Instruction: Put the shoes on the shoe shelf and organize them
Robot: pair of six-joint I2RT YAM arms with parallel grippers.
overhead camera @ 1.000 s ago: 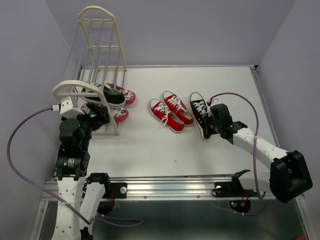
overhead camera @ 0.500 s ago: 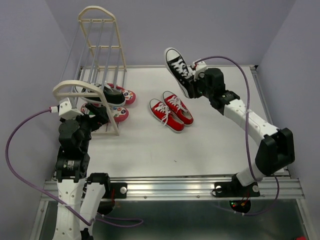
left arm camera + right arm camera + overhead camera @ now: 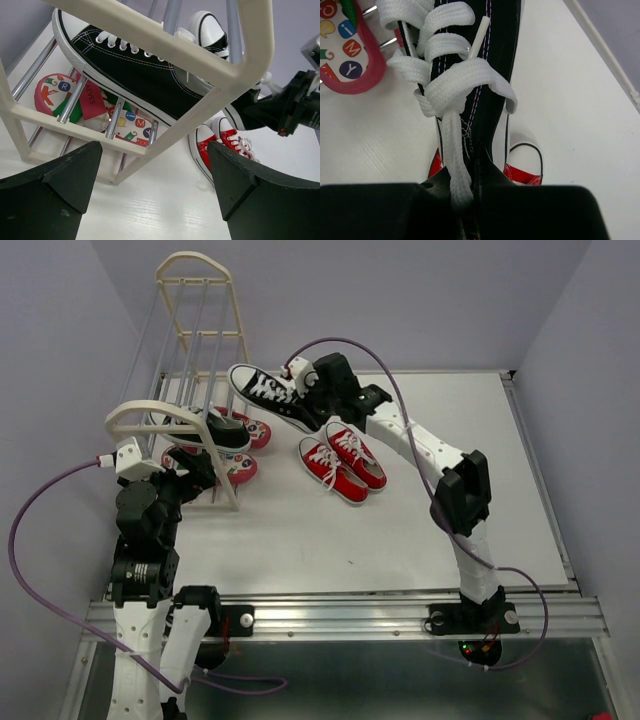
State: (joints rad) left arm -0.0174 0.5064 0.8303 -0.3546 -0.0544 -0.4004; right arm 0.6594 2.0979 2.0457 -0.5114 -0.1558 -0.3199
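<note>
My right gripper (image 3: 310,390) is shut on a black sneaker (image 3: 268,395) and holds it in the air beside the cream shoe shelf (image 3: 200,300); the wrist view shows its white laces (image 3: 442,75). The other black sneaker (image 3: 205,430) lies on a lower tier of the shelf, also in the left wrist view (image 3: 135,75). The flip-flops (image 3: 245,445) lie under it at the bottom (image 3: 125,122). The red sneakers (image 3: 342,462) sit on the table to the right of the shelf. My left gripper (image 3: 155,185) is open and empty at the shelf's near end.
The shelf's near arched end frame (image 3: 150,418) stands just in front of my left gripper. Purple walls close in on both sides. The white table (image 3: 420,530) stretches right of the red sneakers to a raised edge (image 3: 530,450).
My right arm lifted the black sneaker off the table at the right and swung it left over the red sneakers to the shelf. My left arm has stayed still.
</note>
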